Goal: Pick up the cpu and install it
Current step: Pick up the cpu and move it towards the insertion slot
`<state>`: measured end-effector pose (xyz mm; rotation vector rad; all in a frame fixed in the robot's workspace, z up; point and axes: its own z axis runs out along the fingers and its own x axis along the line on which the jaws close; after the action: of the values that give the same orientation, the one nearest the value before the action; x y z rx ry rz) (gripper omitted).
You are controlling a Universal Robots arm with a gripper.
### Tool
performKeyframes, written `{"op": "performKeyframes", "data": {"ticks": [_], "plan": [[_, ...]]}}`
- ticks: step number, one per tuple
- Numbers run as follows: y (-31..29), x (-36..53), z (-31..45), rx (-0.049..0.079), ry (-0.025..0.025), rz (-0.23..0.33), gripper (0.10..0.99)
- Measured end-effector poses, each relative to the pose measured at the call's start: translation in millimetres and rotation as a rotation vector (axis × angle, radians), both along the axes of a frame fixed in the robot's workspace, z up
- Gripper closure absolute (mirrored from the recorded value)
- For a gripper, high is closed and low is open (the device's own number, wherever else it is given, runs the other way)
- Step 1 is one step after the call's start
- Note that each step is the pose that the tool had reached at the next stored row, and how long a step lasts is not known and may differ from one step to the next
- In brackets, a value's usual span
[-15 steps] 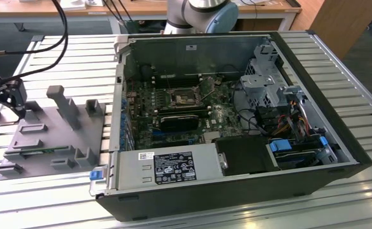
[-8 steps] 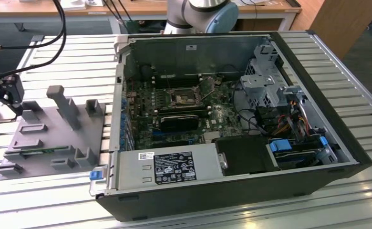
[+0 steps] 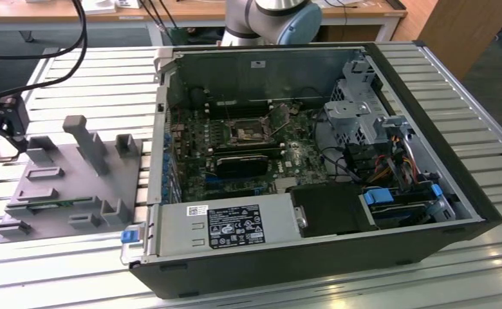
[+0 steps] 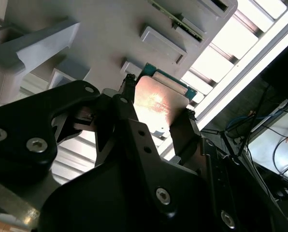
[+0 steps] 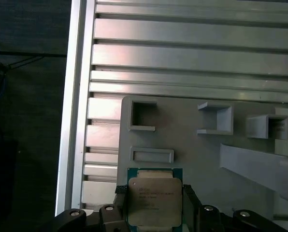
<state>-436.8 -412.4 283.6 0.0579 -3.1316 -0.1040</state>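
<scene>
**Cpu pinched at the fixture tray, well apart from the open computer**

Shows one black gripper (image 5: pixel 154 209) clamped shut on one cpu (image 5: pixel 154 197), with one finger (image 5: pixel 189 200) pressed against each of two opposite edges. Leaves the shiny top plate bare and facing the camera, likely to hold the flat chip level by its rim and keep the underside untouched. Holds it near one edge of the single grey fixture tray (image 5: pixel 197 162), just beside a low rectangular frame. Keeps the chip lifted clear, not resting on the tray.

Repeats the same pinch in the second wrist view: cpu (image 4: pixel 159 99) wedged between the two fingers (image 4: pixel 126 89) of the gripper (image 4: pixel 157 107).

Counts, in the first wrist view, three open box-shaped pockets and one low frame on the tray, probably moulded to park separate parts apart from each other.

Places, in the exterior view, the gripper (image 3: pixel 0 125) at the far side of the tray (image 3: pixel 71 187), toward the exterior view's left, on one slatted metal table (image 3: pixel 88 77). Puts one open computer case (image 3: pixel 337 264) just beside the tray, toward the exterior view's right. Lays it on its side with the motherboard (image 3: pixel 191 141) facing up, presumably so parts can go straight down into it.
</scene>
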Motion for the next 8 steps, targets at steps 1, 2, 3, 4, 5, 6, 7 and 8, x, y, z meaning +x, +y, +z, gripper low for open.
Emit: {"op": "performKeyframes", "data": {"ticks": [1,2,3,4,5,6,7,8], "plan": [[0.0,0.0,1.1,0.000,0.0000,0.000,0.545],[0.0,0.0,2.3,0.000,0.0001,0.000,0.545],[0.0,0.0,3.5,0.000,0.0001,0.000,0.545],[0.0,0.0,4.6,0.000,0.0000,0.000,0.545],[0.0,0.0,5.8,0.000,0.0001,0.000,0.545],[0.0,0.0,6.9,0.000,0.0000,0.000,0.545],[0.0,0.0,7.9,0.000,0.0000,0.000,0.545],[0.0,0.0,9.0,0.000,0.0001,0.000,0.545]]}}
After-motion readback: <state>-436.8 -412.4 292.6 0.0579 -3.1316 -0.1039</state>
